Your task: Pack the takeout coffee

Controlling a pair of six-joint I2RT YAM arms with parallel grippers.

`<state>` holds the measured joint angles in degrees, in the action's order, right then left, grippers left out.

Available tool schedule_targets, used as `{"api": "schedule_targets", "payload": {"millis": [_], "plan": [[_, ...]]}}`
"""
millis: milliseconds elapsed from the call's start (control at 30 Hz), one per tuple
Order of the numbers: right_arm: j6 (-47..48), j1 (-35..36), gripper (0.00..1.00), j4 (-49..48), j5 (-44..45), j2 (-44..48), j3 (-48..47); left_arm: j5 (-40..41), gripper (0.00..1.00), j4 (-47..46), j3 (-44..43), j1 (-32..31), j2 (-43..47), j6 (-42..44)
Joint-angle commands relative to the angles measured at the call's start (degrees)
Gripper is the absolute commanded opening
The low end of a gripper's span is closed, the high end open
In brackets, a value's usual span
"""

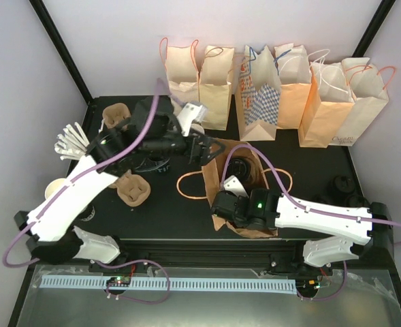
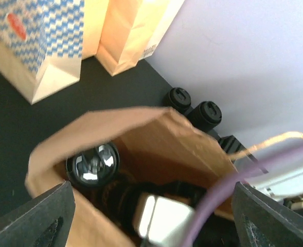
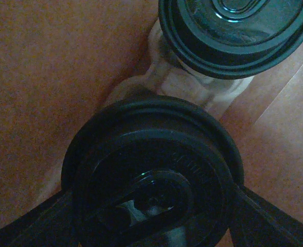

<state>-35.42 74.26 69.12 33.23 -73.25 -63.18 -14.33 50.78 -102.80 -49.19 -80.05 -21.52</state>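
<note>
A brown paper bag (image 1: 253, 225) stands open at the table's middle. My right gripper (image 1: 233, 185) reaches down into it. In the right wrist view its fingers (image 3: 35, 224) straddle the takeout coffee (image 3: 151, 170), seen from above as a round black lid, and pass under the lid's rim on both sides. A second black-lidded cup (image 3: 233, 31) sits just beyond it in a pale pulp carrier (image 3: 192, 87); its lid also shows from above (image 1: 239, 168) and in the left wrist view (image 2: 92, 163). My left gripper (image 1: 210, 146) hovers open at the bag's far-left rim (image 2: 105, 123), jaws wide apart.
Several paper bags (image 1: 275, 88) stand in a row along the back. Pulp cup carriers (image 1: 133, 189) (image 1: 116, 114), white utensils (image 1: 71, 143) and a white cup (image 1: 57, 187) lie at the left. Black-lidded items (image 1: 341, 184) (image 2: 208, 113) stand at the right edge.
</note>
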Motion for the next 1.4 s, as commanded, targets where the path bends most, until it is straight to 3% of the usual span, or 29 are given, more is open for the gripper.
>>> {"api": "schedule_targets", "payload": {"millis": [0, 133, 300, 433, 633, 733, 1000, 1233, 1367], "plan": [[1.1, -2.2, 0.41, -2.97, -0.45, 1.8, 1.19, 2.3, 0.87, 12.18, 3.2, 0.23, 7.24, -12.5], [1.54, -4.32, 0.41, -4.32, -2.6, 2.59, 1.56, 4.27, 0.89, 18.54, 6.95, 0.23, 13.77, -23.19], [1.97, -7.02, 0.41, -6.72, -6.27, 3.54, 2.09, -4.76, 0.85, 11.9, 20.27, -0.67, 22.35, -36.38], [2.61, -8.42, 0.41, -8.16, -7.97, 3.42, 2.33, -8.12, 0.79, 5.32, 28.25, -3.25, 23.7, -40.73], [2.81, -10.2, 0.41, -9.92, -10.51, 2.74, 2.83, -9.76, 0.81, 0.74, 26.02, -3.63, 17.64, -39.68], [3.23, -11.86, 0.41, -10.32, -12.13, 2.33, 2.4, -9.64, 0.76, 0.34, 24.45, -3.72, 14.08, -40.32], [6.06, -15.12, 0.4, -10.41, -15.17, 0.18, 0.35, -7.69, 0.74, -7.0, 26.81, -3.77, 11.05, -49.62], [6.94, -16.31, 0.4, -9.25, -15.87, -0.67, -1.63, -4.47, 0.76, -0.12, 19.59, -3.99, 7.56, -49.89], [6.87, -16.35, 0.4, -9.12, -16.03, -0.73, -1.6, -3.66, 0.65, -1.87, 24.48, -3.28, 8.69, -53.97]]}}
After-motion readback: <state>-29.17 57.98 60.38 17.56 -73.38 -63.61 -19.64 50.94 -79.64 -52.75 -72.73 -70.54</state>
